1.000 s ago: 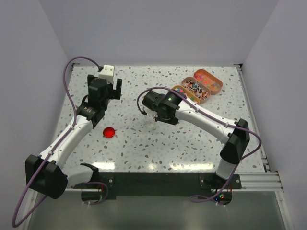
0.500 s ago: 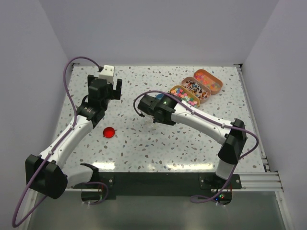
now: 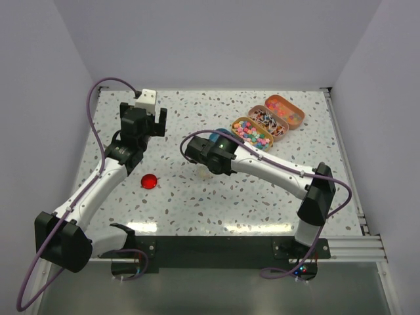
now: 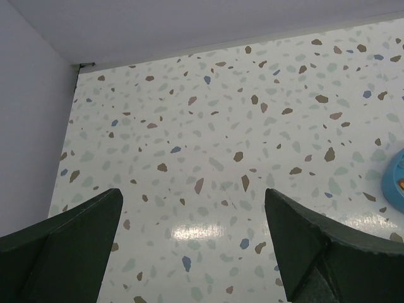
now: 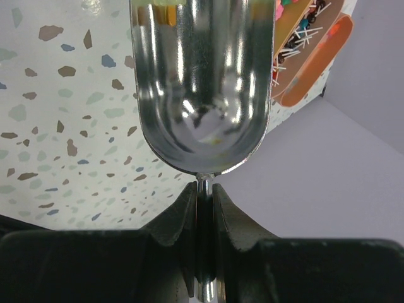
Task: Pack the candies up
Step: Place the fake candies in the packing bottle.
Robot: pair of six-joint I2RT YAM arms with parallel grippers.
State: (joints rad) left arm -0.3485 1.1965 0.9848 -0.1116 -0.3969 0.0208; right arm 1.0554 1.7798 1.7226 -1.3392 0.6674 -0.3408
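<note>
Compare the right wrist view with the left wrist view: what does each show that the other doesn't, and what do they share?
Only the right wrist view: the right gripper shut on the handle of the metal scoop, and, at upper right, the oval tins with candies in them.
Only the left wrist view: the left gripper open, holding nothing, and part of a blue object at the right edge.
Both: the speckled table.
</note>
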